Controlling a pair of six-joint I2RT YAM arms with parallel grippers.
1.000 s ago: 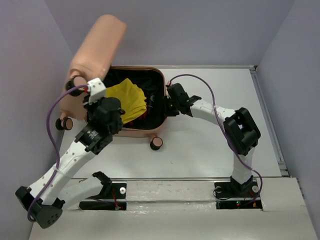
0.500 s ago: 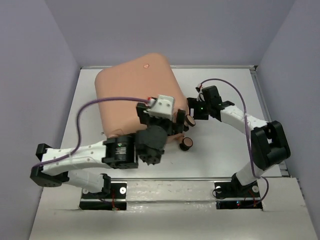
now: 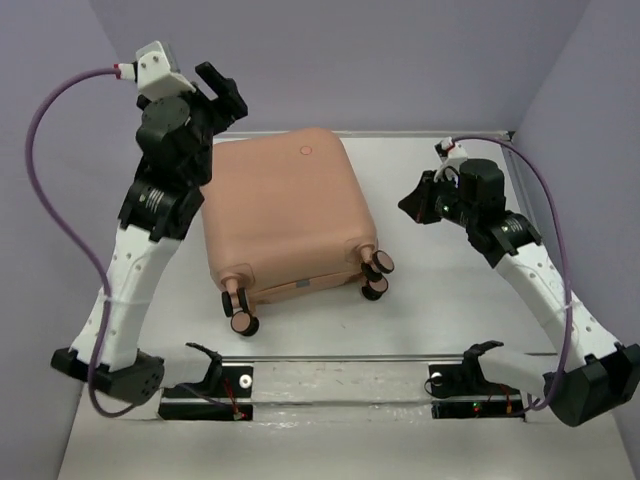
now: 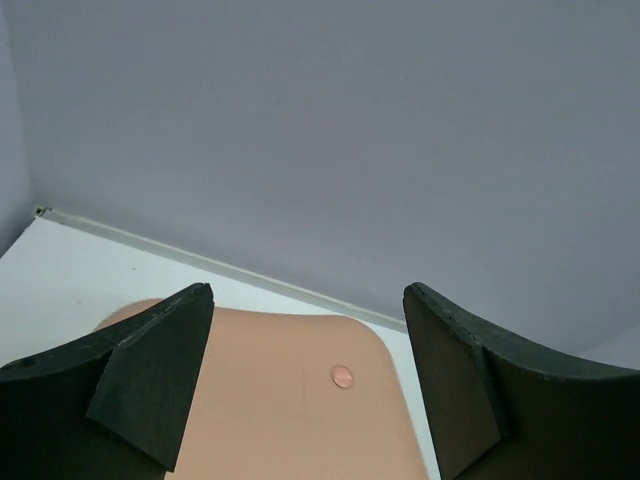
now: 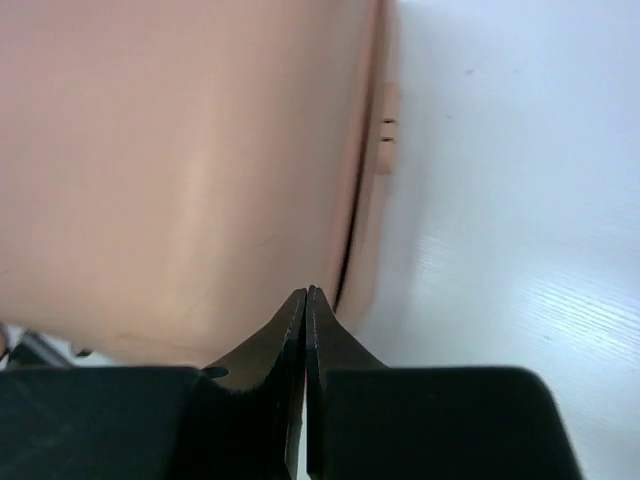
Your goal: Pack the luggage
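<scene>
The luggage (image 3: pixel 285 210) lies flat and closed on the table, salmon-pink shell up, its caster wheels (image 3: pixel 378 264) toward the near edge. My left gripper (image 3: pixel 228 95) is raised high beyond the case's far-left corner, open and empty; the left wrist view looks down between the fingers (image 4: pixel 150 380) at the luggage (image 4: pixel 290 400) and its small round badge. My right gripper (image 3: pixel 407 206) hovers just right of the case, shut on nothing. In the right wrist view its closed tips (image 5: pixel 308 292) point at the seam along the side of the luggage (image 5: pixel 180 170). The contents are hidden.
The white table (image 3: pixel 450 290) extends to the right of the case. Lilac walls enclose the back and both sides. A metal rail (image 3: pixel 340 370) with the arm bases runs along the near edge.
The case went from open, with yellow cloth showing, to closed and flat. Both arms drew away from it: the left rose to the far left and opened, the right pulled back right and shut.
</scene>
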